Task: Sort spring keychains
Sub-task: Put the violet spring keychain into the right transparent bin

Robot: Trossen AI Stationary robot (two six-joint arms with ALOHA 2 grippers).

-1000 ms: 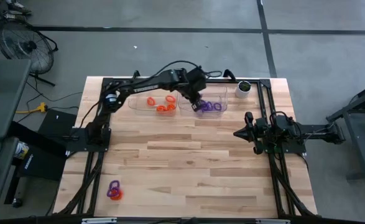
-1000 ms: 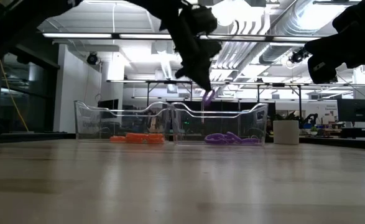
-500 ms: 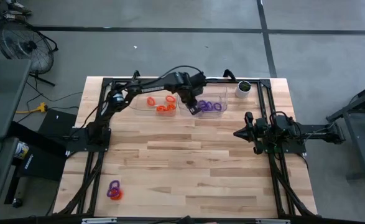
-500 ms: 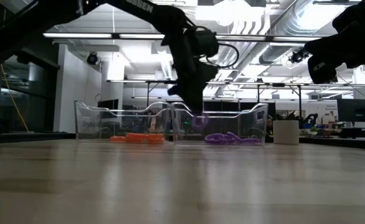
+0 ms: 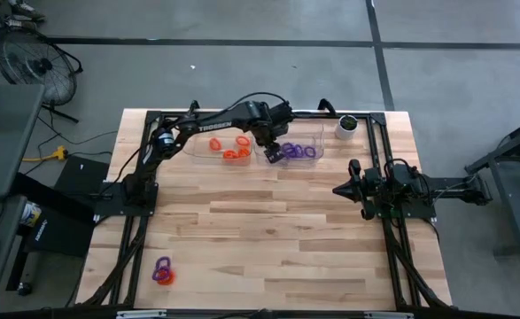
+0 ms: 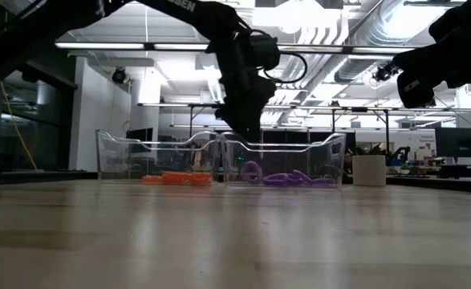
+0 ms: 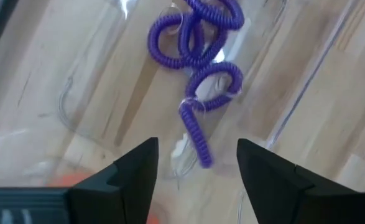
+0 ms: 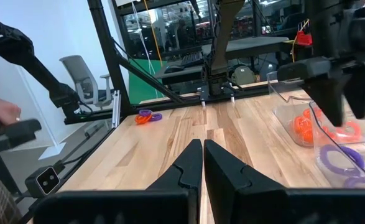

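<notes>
At the near-left corner of the table [image 5: 268, 257] we find two unsorted spring keychains [image 5: 161, 271], purple on orange, well apart from both arms. The left gripper [image 5: 272, 152] hangs released and empty over the purple tray [image 5: 317, 144], a purple coil [image 7: 198, 134] lying loose below its parted fingers. We judge the left arm the natural one to reach them. The right gripper [image 5: 337, 189] waits, clenched on nothing.

text: "TROSSEN" | on: left arm [image 5: 208, 123] link; high view; nothing else legible
</notes>
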